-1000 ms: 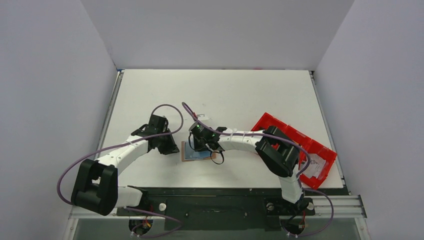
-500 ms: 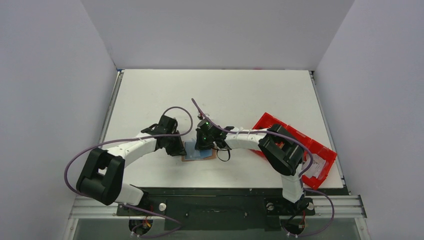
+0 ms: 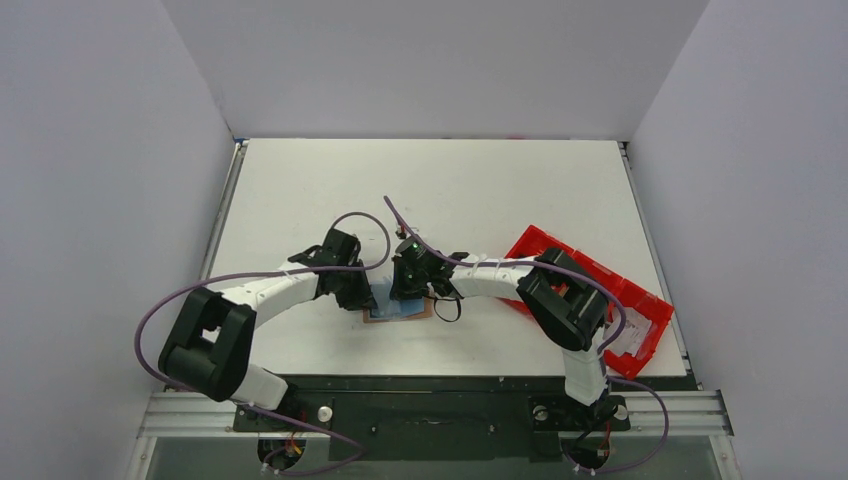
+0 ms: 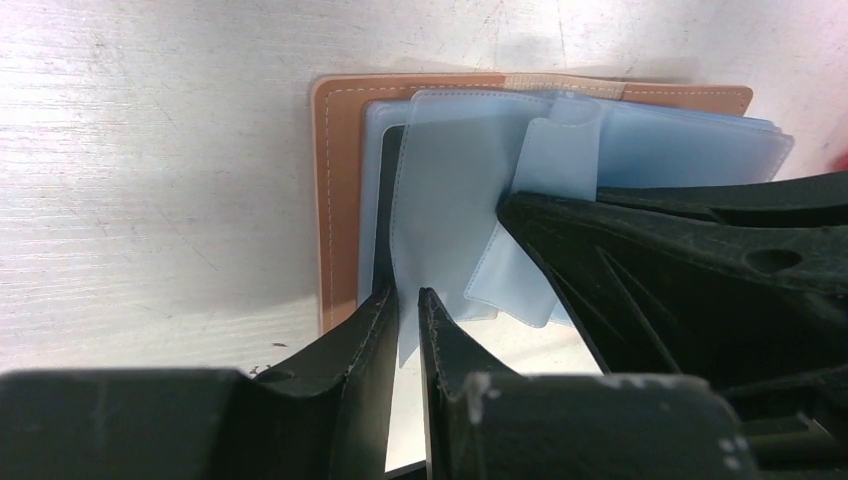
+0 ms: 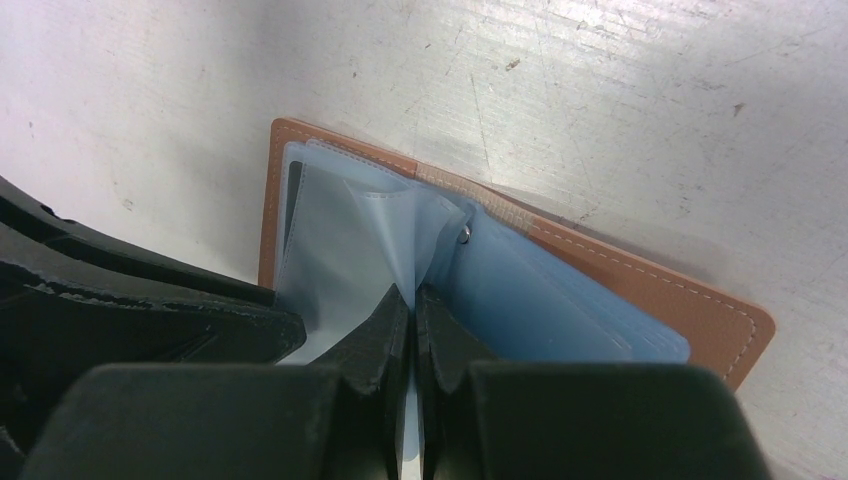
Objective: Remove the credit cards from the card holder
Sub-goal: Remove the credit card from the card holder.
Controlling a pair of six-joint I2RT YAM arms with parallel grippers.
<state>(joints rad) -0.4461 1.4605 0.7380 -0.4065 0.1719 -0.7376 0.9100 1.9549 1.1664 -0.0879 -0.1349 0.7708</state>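
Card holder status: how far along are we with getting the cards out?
Done: the card holder lies open on the table, its light blue sleeves fanned out. In hand: the left gripper has one sleeve's edge between its fingers, not yet pinched, and the right gripper is shut on another near the spine. Left: no card lies outside the holder, so all the pulling out remains.

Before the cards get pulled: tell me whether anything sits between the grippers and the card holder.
Nothing visible does. The card holder lies open on the table; the left gripper has one light blue sleeve between its fingers, not yet pinched, and the right gripper is shut on another sleeve's edge. No card shows clearly.
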